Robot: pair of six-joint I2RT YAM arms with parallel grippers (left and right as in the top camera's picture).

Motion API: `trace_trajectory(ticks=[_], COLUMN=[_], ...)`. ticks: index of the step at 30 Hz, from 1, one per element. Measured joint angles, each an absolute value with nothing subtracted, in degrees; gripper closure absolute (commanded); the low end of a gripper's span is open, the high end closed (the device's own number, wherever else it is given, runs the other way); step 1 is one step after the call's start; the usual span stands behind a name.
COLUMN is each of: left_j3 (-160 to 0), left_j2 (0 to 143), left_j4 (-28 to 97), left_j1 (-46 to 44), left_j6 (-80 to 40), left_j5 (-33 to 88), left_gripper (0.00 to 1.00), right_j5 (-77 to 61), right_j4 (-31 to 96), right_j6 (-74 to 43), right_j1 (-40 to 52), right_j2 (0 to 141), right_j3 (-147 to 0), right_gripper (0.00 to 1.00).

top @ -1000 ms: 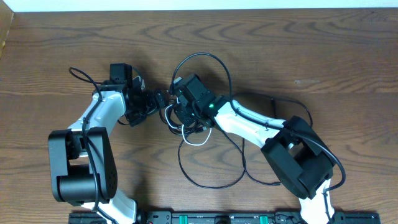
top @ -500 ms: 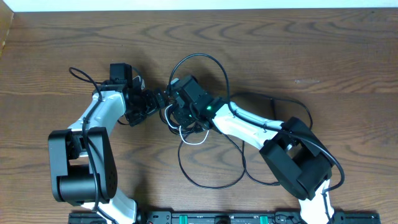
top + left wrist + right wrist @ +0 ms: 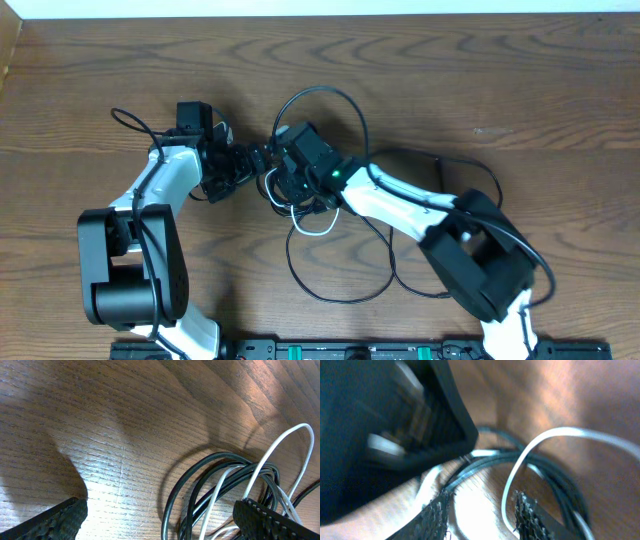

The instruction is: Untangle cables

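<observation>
The cables lie tangled at the table's middle: a long thin black cable (image 3: 345, 280) in wide loops and a short white cable (image 3: 318, 226) in the knot. My left gripper (image 3: 256, 160) sits at the knot's left side, and in the left wrist view its jaws (image 3: 160, 517) are wide open, with black loops (image 3: 200, 485) and the white cable (image 3: 280, 450) between them and the right finger. My right gripper (image 3: 280, 182) is over the knot, open, its fingers (image 3: 480, 515) astride a white strand (image 3: 507, 502) that runs next to the right finger. Black strands (image 3: 485, 460) run beyond the fingers.
The left gripper's dark body (image 3: 390, 420) fills the upper left of the right wrist view, very close. Thicker black wires (image 3: 430, 160) run from the right arm, and another (image 3: 130, 122) runs by the left arm. A rail (image 3: 350, 350) lines the table's front edge.
My right gripper has shifted slightly left toward the left gripper over the knot. The left arm and the cable loops look unchanged.
</observation>
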State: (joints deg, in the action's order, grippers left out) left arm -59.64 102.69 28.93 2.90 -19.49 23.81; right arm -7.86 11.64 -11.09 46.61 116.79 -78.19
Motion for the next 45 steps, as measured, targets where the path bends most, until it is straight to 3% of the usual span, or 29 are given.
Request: trace_trajectory(ticks=[7, 20, 31, 38, 45], left_j3=[-59.6, -59.6, -59.6, -59.6, -59.6], left_j2=[102.7, 102.7, 102.7, 102.1, 101.4], left_j4=[28.8, 28.6, 30.7, 36.4, 39.5], left_j1=[3.4, 3.2, 3.7, 13.4, 21.7], left_j6=[-19.7, -19.8, -27.1, -30.3, -31.3], left_j5=[23.6, 23.6, 23.9, 21.2, 17.0], left_gripper=[0.02, 0.02, 0.03, 0.02, 0.02], right_j5=[-11.4, -12.5, -12.8, -12.3, -10.9], right_j4=[11.4, 13.5, 13.5, 13.9, 8.5], right_j6=[-14.9, -18.3, -18.9, -19.9, -24.9], right_j1=[46.9, 49.6, 50.1, 50.1, 50.1], right_j2=[109.4, 109.4, 109.4, 109.4, 112.2], right_j3=[-78.5, -78.7, -78.7, -78.7, -78.7], right_gripper=[0.53, 0.5, 0.45, 0.37, 0.46])
